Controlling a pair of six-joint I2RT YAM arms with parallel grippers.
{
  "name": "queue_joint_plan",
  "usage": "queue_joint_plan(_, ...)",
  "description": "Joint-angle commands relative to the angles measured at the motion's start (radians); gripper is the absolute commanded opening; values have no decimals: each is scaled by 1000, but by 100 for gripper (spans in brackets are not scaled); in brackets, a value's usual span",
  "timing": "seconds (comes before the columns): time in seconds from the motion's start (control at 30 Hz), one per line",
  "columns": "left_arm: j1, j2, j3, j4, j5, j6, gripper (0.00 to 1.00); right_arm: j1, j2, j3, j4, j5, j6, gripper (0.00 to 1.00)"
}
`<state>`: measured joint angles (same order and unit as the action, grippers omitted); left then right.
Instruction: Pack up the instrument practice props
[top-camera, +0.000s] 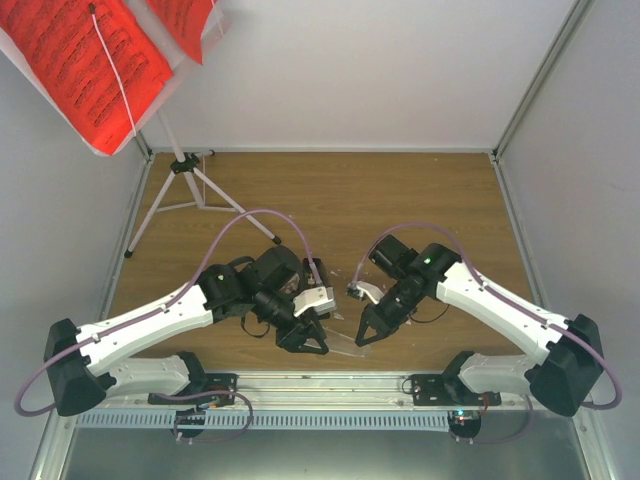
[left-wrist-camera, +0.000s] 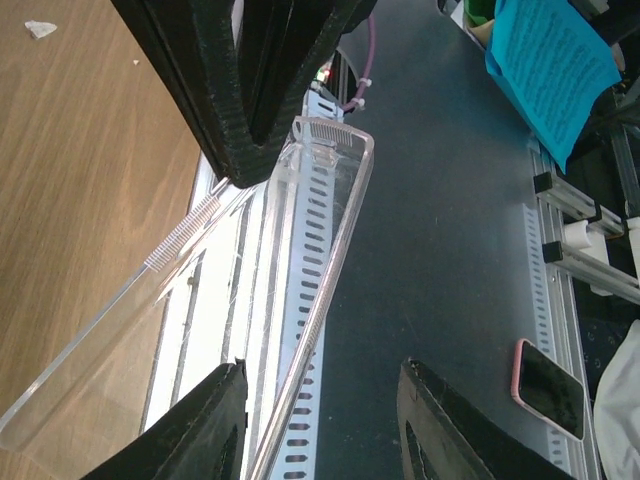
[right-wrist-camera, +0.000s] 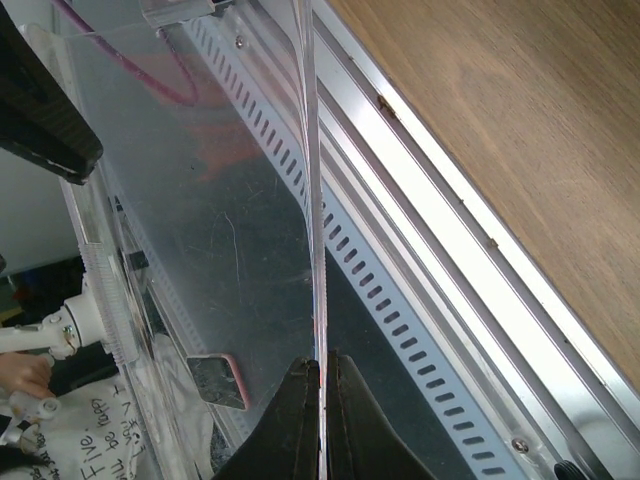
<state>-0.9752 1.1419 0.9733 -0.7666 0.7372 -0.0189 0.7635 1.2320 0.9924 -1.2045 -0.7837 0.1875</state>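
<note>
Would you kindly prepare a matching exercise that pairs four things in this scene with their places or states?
Things:
1. red music sheets
2. white music stand
3. left gripper
4. right gripper

Places or states:
A. open, fingers either side of the clear plastic piece
B. up on the stand, far left corner
C. shut on the clear piece's thin edge
D. on tripod legs on the wooden table

Pairs: 1-B, 2-D, 3-A, 4-C

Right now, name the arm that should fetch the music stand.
Left, likely. The music stand is at the far left, on that arm's side; the left gripper is open, while the right gripper is shut on the clear plastic piece.
</note>
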Motion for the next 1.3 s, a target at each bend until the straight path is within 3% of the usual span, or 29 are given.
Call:
queue_joint_plan(0.0,-10,9,-17,28,18,-12,44,19,5,30,-13,-4,-14,0)
queue_joint_plan(0.6,-37,24,-22,32,49,-9,28,27,13,46,-24,15,-14,0)
queue_joint_plan(0.83,-42,27,-22,31,38,-9,29,28,14,47,-24,16,-15,1)
queue_joint_plan(1.27,-47,32,-22,32,25,-9,39,28,17,55,-26,11,-15,0)
